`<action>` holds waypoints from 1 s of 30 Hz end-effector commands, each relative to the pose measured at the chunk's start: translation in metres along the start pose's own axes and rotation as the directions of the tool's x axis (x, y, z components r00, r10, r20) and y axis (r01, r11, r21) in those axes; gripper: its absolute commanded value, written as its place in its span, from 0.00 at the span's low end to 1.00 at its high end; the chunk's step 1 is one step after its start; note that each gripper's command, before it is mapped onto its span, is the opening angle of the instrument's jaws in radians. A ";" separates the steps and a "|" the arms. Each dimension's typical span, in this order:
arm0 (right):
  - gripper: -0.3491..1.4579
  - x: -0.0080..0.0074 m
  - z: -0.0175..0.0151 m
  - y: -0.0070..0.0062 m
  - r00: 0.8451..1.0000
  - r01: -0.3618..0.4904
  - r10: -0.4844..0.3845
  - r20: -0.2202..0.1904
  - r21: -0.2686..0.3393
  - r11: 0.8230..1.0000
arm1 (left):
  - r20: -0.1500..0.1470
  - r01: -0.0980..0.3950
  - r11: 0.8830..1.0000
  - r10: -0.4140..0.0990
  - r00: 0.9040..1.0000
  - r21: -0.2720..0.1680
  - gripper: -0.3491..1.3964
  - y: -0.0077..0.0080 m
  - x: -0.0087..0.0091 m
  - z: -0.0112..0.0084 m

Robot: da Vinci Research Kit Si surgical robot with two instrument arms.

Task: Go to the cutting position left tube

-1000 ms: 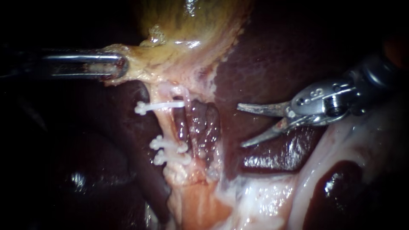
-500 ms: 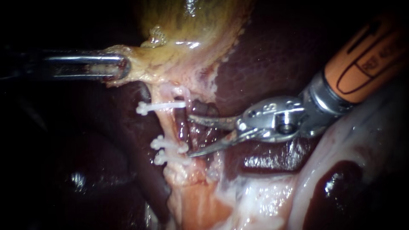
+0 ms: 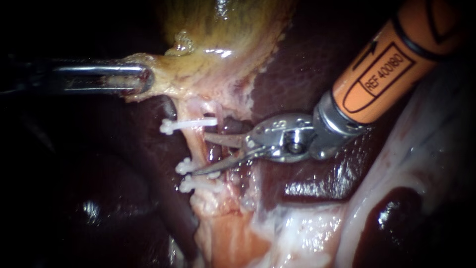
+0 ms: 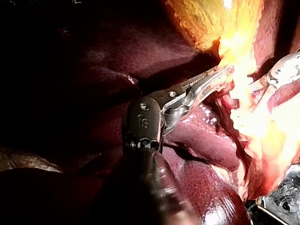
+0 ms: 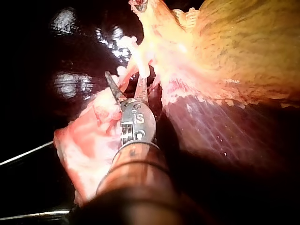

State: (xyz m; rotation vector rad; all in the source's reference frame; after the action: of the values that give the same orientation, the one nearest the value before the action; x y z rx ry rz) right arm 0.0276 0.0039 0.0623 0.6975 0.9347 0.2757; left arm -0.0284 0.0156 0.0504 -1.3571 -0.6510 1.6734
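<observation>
Orange sheathing on the shaft of the right instrument [image 3: 199, 153] is filling the endoscope view's upper right, nearest the camera, and is giving way to a steel wrist; from that wrist two thin curved blades are reaching leftward, the jaws standing partly open in a narrow V and gripping nothing; the left tube [image 3: 195, 143], pale pink, is running downward from the gallbladder [image 3: 213, 44] and is lying in the mouth of the gap between the blade tips; the upper tip is sitting just under the upper clip [image 3: 187, 123], and the lower tip is resting against the middle clip [image 3: 197, 167]; a third clip [image 3: 201, 185] is sitting just below that one; the right wrist view is showing the same parted blades straddling pale tissue; behind the tube the dark liver [image 3: 307, 64] is spreading out; farther back, the left instrument [image 3: 136, 79] is coming in from the left, its jaws closed on the gallbladder's yellowish edge, which is stretching out toward the left.
</observation>
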 end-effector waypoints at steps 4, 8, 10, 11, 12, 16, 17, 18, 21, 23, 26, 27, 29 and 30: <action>0.98 0.0006 0.0016 0.0005 0.999 -0.021 0.022 -0.032 0.029 0.999 | 0.000 0.000 1.000 0.000 1.000 0.000 0.00 0.0000 0.0000 0.0001; 0.98 0.0019 0.0031 0.0008 0.995 -0.055 0.060 -0.074 0.071 0.996 | 0.000 0.000 1.000 0.000 1.000 0.001 0.00 0.0000 0.0000 0.0002; 0.98 0.0024 0.0036 0.0008 0.993 -0.067 0.076 -0.087 0.093 0.993 | 0.000 0.000 1.000 0.000 1.000 0.001 0.00 0.0000 0.0000 0.0002; 0.98 0.0028 0.0039 0.0007 0.992 -0.072 0.082 -0.099 0.104 0.992 | 0.000 0.000 1.000 0.000 1.000 0.001 0.00 0.0000 0.0000 0.0002; 0.98 0.0030 0.0041 0.0005 0.990 -0.077 0.090 -0.107 0.116 0.990 | 0.000 0.000 1.000 0.000 1.000 0.001 0.00 0.0000 0.0000 0.0002; 0.98 0.0040 0.0041 -0.0003 0.984 -0.096 0.120 -0.134 0.170 0.981 | 0.000 0.000 1.000 0.000 1.000 0.001 0.00 0.0000 0.0000 0.0002; 0.98 0.0043 0.0039 -0.0007 0.982 -0.096 0.122 -0.141 0.176 0.980 | 0.000 0.000 1.000 0.000 1.000 0.001 0.00 0.0000 0.0000 0.0002; 0.98 0.0045 0.0038 -0.0009 0.982 -0.091 0.119 -0.146 0.181 0.979 | 0.000 0.000 1.000 0.000 1.000 0.001 0.00 0.0000 0.0000 0.0002; 0.98 0.0052 0.0033 -0.0020 0.981 -0.091 0.123 -0.151 0.202 0.975 | 0.000 0.000 1.000 0.000 1.000 0.001 0.00 0.0000 0.0000 0.0002; 0.98 0.0057 0.0030 -0.0028 0.977 -0.089 0.128 -0.169 0.221 0.971 | 0.000 0.000 1.000 0.000 1.000 0.001 0.00 0.0000 0.0000 0.0002; 0.98 0.0064 0.0027 -0.0035 0.975 -0.087 0.129 -0.179 0.229 0.969 | 0.000 0.000 1.000 0.000 1.000 0.001 0.00 0.0000 0.0000 0.0002; 0.98 0.0066 0.0026 -0.0038 0.974 -0.086 0.130 -0.184 0.233 0.969 | 0.000 0.000 1.000 0.000 1.000 0.001 0.00 0.0000 0.0000 0.0002; 0.98 0.0068 0.0025 -0.0040 0.973 -0.090 0.137 -0.188 0.238 0.967 | 0.000 0.000 1.000 0.000 1.000 0.001 0.00 0.0000 0.0000 0.0002; 0.98 0.0069 0.0025 -0.0041 0.972 -0.089 0.137 -0.190 0.240 0.967 | 0.000 0.000 1.000 0.000 1.000 0.001 0.00 0.0000 0.0000 0.0002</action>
State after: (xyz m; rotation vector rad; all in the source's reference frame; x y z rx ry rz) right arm 0.0333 0.0032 0.0562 0.9535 1.1409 0.3479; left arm -0.0286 0.0156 0.0504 -1.3563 -0.6491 1.6731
